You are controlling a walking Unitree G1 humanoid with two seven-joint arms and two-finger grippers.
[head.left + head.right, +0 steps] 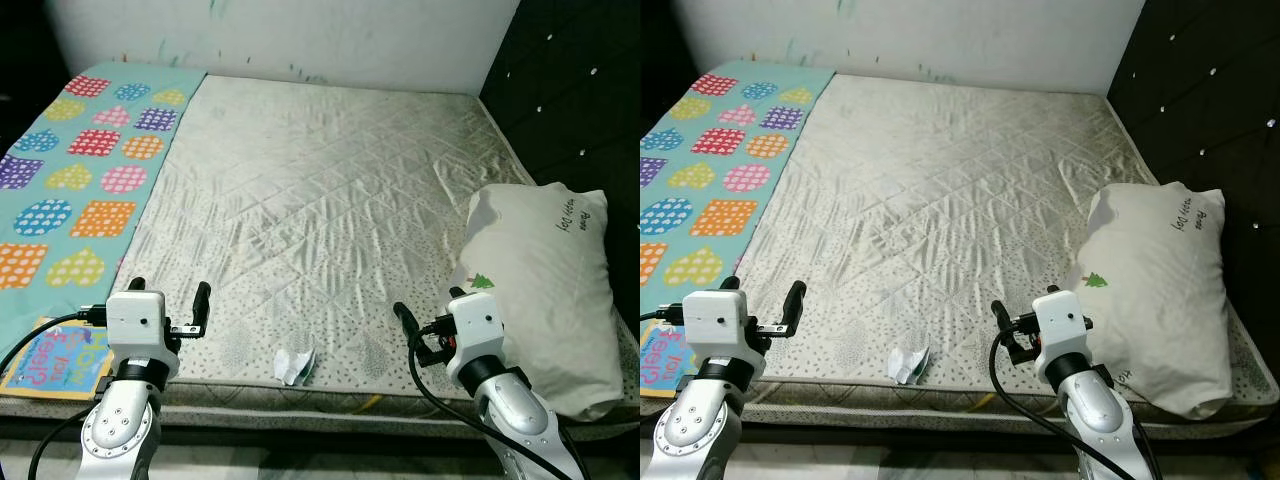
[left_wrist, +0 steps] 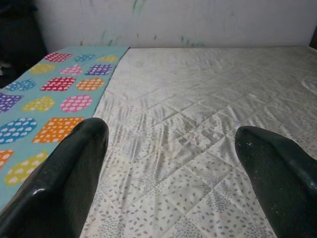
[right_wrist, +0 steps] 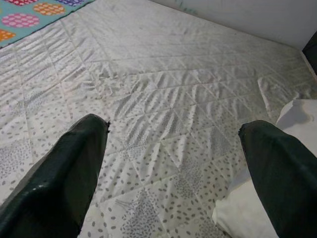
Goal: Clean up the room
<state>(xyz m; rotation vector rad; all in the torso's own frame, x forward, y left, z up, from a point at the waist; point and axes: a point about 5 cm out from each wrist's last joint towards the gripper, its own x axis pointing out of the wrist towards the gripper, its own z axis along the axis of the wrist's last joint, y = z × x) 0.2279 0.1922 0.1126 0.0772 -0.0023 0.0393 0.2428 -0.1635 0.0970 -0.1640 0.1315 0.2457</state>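
The crumpled wrapper (image 1: pixel 296 362) lies on the mattress (image 1: pixel 330 200) near its front edge, between my two grippers and lower than both. I judge it sits slightly closer to my left gripper (image 1: pixel 170 298), whose fingers are spread apart and empty. My right gripper (image 1: pixel 425 318), also spread and empty, hangs just beside the pillow (image 1: pixel 545 290). A children's book (image 1: pixel 55 360) rests at the mattress's front-left corner, by the patterned blanket (image 1: pixel 85 150).
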